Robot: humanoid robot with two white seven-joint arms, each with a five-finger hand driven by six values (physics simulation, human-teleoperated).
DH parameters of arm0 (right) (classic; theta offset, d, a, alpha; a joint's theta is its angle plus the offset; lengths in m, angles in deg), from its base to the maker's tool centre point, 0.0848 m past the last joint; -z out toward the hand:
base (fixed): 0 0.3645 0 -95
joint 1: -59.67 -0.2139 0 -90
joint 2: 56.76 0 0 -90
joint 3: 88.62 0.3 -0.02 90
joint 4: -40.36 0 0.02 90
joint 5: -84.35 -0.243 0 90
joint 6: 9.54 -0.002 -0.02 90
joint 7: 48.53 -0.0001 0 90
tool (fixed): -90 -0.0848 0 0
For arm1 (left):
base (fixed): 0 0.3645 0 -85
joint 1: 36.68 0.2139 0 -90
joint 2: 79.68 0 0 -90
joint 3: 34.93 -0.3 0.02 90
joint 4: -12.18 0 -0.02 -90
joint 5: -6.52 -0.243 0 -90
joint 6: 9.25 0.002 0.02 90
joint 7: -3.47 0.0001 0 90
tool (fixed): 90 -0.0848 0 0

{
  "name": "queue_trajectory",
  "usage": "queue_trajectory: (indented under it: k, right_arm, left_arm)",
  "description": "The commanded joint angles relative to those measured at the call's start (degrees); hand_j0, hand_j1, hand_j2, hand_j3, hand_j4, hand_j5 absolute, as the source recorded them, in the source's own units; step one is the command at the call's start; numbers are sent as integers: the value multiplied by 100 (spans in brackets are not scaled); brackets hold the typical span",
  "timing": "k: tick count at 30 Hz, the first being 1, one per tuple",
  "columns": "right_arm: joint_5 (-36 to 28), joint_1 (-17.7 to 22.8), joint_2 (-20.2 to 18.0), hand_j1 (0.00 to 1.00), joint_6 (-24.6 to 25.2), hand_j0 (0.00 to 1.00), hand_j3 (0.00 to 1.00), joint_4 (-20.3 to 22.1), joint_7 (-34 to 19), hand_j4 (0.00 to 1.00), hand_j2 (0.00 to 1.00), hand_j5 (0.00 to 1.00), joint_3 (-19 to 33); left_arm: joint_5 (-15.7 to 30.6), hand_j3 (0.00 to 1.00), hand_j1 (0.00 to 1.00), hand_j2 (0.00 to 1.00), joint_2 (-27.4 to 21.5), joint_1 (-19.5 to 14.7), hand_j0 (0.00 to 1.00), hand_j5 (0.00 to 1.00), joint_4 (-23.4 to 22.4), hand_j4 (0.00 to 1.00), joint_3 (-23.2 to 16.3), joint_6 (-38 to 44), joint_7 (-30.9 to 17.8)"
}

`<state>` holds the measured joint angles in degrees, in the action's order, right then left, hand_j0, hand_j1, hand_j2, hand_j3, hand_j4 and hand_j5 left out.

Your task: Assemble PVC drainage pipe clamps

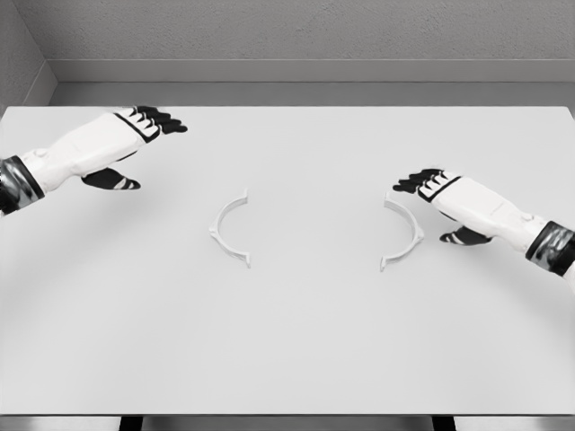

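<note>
On the white table [287,359], wide bare surface runs to the near edge and both near corners. Two curved clamp halves lie mid-table: left clamp half [230,229], right clamp half [403,232]. Left hand [135,135] hovers near the far left corner, fingers relaxed, empty; right hand [440,193] rests just beside the right half, fingers extended, grasping nothing

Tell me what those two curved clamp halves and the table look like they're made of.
Left clamp half and right clamp half: probably white plastic such as PVC; thin, matte arcs with small end tabs and no metallic glint. Table: a smooth, pale grey-white surface, perhaps laminate or painted board; no grain or reflections show. As a simulator render, the look leaves both open.
</note>
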<state>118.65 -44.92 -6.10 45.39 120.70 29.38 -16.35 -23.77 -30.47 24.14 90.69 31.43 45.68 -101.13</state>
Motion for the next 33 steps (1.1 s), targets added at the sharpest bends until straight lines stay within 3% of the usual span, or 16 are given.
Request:
queue_trajectory:
  k: [1, 6, 8, 15, 21, 24, 33]
  right_arm:
    - [16, 0, 101, 100, 7, 100, 100, -151, 5, 100, 100, 100, -72]
    - [16, -26, 137, 100, 7, 100, 100, -230, 5, 100, 100, 100, -72]
    - [7, -105, 137, 100, 7, 100, 100, -230, 5, 100, 100, 100, -72]
    - [7, -167, 137, 100, 7, 100, 100, -169, -13, 100, 100, 100, -72]
    - [7, -167, 180, 100, 7, 100, 100, -134, -22, 100, 100, 100, -90]
    - [16, -167, 260, 100, 7, 100, 100, -81, -30, 100, 100, 100, -90]
    - [77, -193, 383, 100, 7, 100, 100, -54, -30, 100, 100, 100, -98]
  left_arm:
    - [-169, 100, 100, 100, 80, 9, 100, 100, 7, 100, -105, 7, 2]
    - [-161, 100, 100, 100, 63, 184, 100, 100, 129, 100, -193, 7, -103]
    - [-161, 100, 100, 100, 54, 404, 100, 100, 481, 100, -210, 7, -227]
    - [-108, 100, 100, 100, -8, 448, 100, 100, 859, 100, -316, 7, -236]
    - [-213, 100, 100, 100, 98, 395, 100, 100, 798, 100, -518, 7, -279]
    - [-231, 100, 100, 100, 449, 360, 100, 100, 490, 100, -553, 7, -455]
    - [-477, 100, 100, 100, 836, 167, 100, 100, 112, 100, -553, 7, -517]
